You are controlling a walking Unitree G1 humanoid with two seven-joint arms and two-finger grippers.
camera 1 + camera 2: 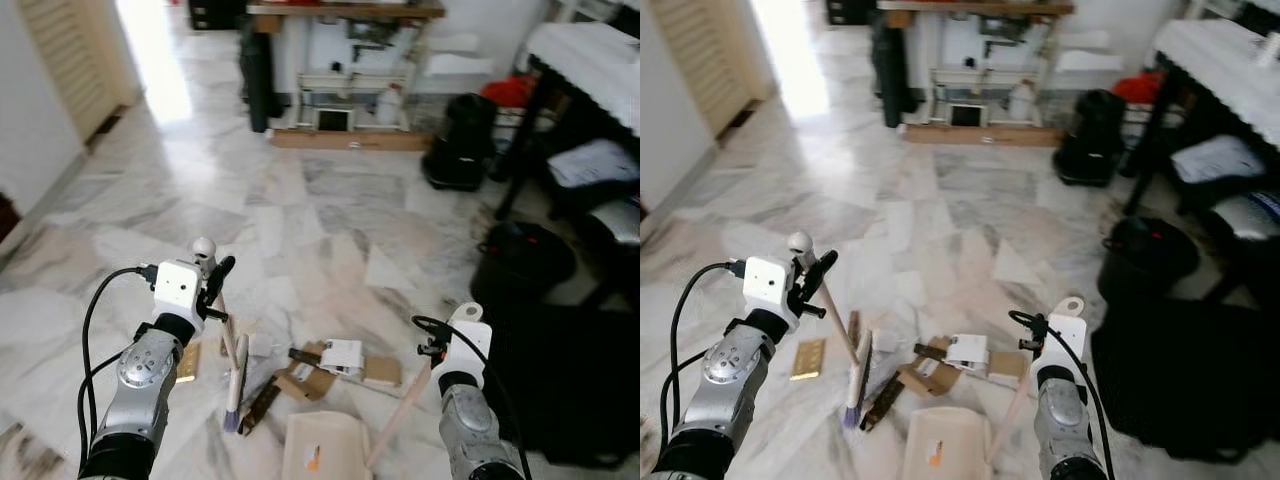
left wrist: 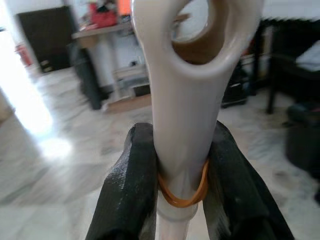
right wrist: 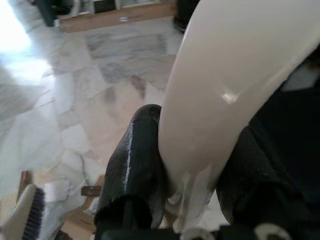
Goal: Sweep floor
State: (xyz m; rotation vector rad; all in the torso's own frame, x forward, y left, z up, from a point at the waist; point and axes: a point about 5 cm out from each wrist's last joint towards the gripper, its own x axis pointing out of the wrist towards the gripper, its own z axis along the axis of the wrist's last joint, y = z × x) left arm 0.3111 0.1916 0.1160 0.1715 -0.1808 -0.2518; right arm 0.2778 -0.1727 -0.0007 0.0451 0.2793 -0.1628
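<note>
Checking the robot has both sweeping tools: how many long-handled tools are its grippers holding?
2. The left gripper grips the broom handle; the right gripper grips the dustpan handle, pan on the floor ahead.

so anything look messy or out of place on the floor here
Yes. Torn cardboard scraps and a small white box lie scattered on the marble floor, just ahead of the dustpan. The left gripper holds the broom handle; the right gripper holds the dustpan handle.
</note>
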